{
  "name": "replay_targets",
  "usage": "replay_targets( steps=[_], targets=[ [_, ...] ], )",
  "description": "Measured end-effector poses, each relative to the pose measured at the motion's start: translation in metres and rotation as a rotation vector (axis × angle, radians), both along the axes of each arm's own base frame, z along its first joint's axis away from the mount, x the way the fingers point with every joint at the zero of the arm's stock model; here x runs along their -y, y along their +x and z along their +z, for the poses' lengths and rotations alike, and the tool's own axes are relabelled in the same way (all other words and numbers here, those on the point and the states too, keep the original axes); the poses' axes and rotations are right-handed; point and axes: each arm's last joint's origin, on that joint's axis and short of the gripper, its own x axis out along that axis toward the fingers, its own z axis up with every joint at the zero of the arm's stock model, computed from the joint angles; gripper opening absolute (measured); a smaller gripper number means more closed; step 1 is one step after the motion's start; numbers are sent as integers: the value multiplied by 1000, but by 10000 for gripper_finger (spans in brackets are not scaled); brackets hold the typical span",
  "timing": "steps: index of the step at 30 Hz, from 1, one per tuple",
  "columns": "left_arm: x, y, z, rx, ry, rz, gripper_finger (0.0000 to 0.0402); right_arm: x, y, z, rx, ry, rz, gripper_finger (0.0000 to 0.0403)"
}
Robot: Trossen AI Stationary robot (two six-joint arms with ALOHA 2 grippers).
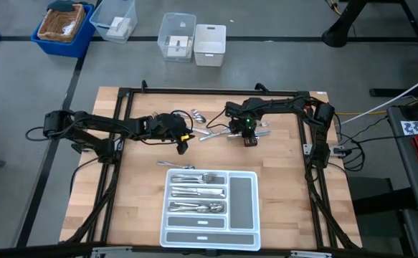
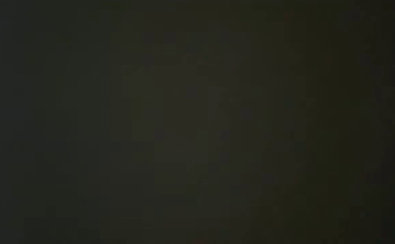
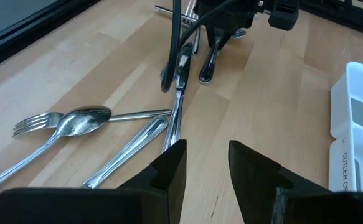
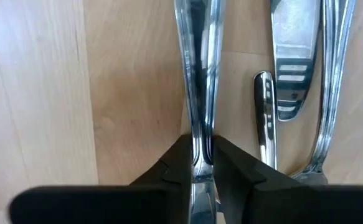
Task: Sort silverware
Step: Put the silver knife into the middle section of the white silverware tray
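Loose silverware (image 1: 219, 131) lies on the wooden table's far middle, with a fork (image 3: 32, 121), a spoon (image 3: 84, 121) and slim handles nearer my left gripper. More pieces lie in the left compartments of the white tray (image 1: 244, 197) at the near middle. My right gripper (image 1: 248, 137) points down into the loose pile and is shut on one slim silver piece (image 4: 200, 74). My left gripper (image 3: 206, 168) hovers open to the left of the pile with nothing between its fingers. The low view is dark. My right gripper pinches the slim silver piece at a narrow stretch of its shaft (image 4: 200, 134), one finger on each long side. The fingers (image 4: 231, 168) come from above, pointing down. The piece runs level along the wood beside other pieces; I cannot tell whether it has left the table.
A lone piece (image 1: 183, 166) lies just beyond the tray's far left corner. A black frame (image 1: 194, 91) borders the table. Bins (image 1: 194, 43) and a blue basket (image 1: 64, 27) stand on the floor past the far edge. Bare wood lies on both sides of the tray.
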Motion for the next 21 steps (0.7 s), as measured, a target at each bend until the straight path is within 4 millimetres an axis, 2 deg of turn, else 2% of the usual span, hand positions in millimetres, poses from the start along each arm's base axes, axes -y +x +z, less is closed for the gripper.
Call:
replay_targets(
  steps=[4,12,21],
  targets=[
    [0,-2,4,19,1,1,109,0,0,0,-4,7,0,27],
    [3,-16,33,130,29,-2,109,0,2,5,-6,12,1,32],
    [6,-51,53,93,74,-2,109,4,16,21,48,27,-14,28]
  ],
)
